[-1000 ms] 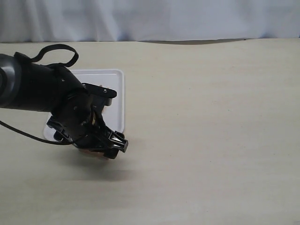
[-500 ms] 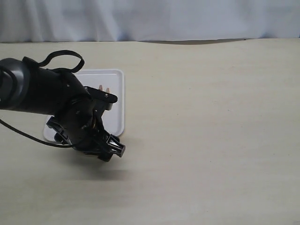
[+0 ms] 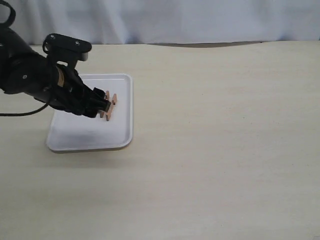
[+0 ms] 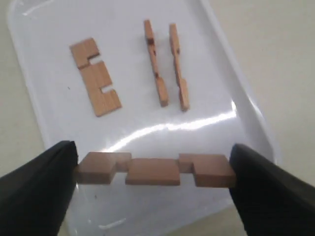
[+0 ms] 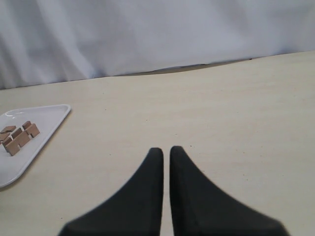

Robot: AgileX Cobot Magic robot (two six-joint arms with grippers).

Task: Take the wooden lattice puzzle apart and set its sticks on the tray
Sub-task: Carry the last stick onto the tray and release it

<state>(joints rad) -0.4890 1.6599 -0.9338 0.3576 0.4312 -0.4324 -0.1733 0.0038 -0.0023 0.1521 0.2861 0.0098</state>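
My left gripper (image 4: pixel 153 172) is shut end to end on one notched reddish-brown stick (image 4: pixel 152 166), held just above the white tray (image 4: pixel 49 113). Three loose sticks lie on the tray beyond it: one flat (image 4: pixel 95 76), two on edge side by side (image 4: pixel 156 64) (image 4: pixel 178 66). No assembled lattice puzzle shows. In the exterior view the left gripper (image 3: pixel 102 106) hangs over the tray (image 3: pixel 85 137), with sticks (image 3: pixel 111 101) at its tip. The right gripper (image 5: pixel 166 150) is shut and empty over bare table, far from the tray (image 5: pixel 47 125); it is outside the exterior view.
The tray lies at the left of a pale wooden table (image 3: pixel 215 140). A white curtain (image 3: pixel 175 20) closes off the far edge. The left arm's black cable (image 3: pixel 20 114) trails off to the left.
The left arm has swung from the table in front of the tray back and up over the tray, carrying a stick. Two of the sticks on the tray are now less covered.
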